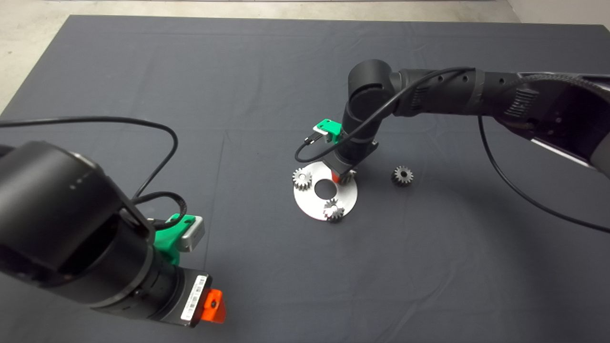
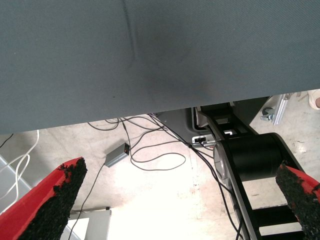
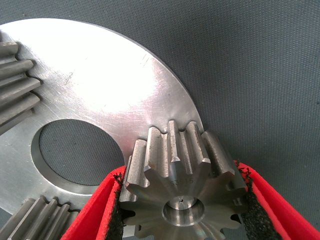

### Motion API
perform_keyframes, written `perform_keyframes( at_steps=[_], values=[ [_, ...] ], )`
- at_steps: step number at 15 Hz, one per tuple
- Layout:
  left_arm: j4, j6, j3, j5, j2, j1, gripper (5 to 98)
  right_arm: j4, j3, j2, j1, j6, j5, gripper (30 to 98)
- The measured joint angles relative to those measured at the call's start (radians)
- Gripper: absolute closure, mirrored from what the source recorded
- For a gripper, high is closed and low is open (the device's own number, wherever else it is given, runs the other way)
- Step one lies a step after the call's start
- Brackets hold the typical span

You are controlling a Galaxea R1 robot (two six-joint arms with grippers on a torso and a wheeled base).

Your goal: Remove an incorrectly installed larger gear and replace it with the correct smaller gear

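Shiny silver-grey long-toothed larger gear (image 3: 182, 185) on my round metal plate (image 1: 312, 206) mid-frame sits clamped by my right gripper (image 3: 182, 210); left gripper (image 2: 175, 200) waits released, lower left.

Larger gear (image 1: 348, 177) mostly hidden under right end effector (image 1: 339, 177).

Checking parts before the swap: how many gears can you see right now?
4. Three sit on the round plate: one at its left edge, one at its near edge, one between the right gripper fingers. A dark one lies on the mat.
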Motion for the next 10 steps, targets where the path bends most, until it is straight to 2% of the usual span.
perform_keyframes(
  at_steps=[10],
  values=[
    [0.000, 0.000, 0.000, 0.000, 0.000, 0.000, 6.0, -0.001, 0.000, 0.003, 0.000, 0.000, -0.004, 78.9]
  ],
)
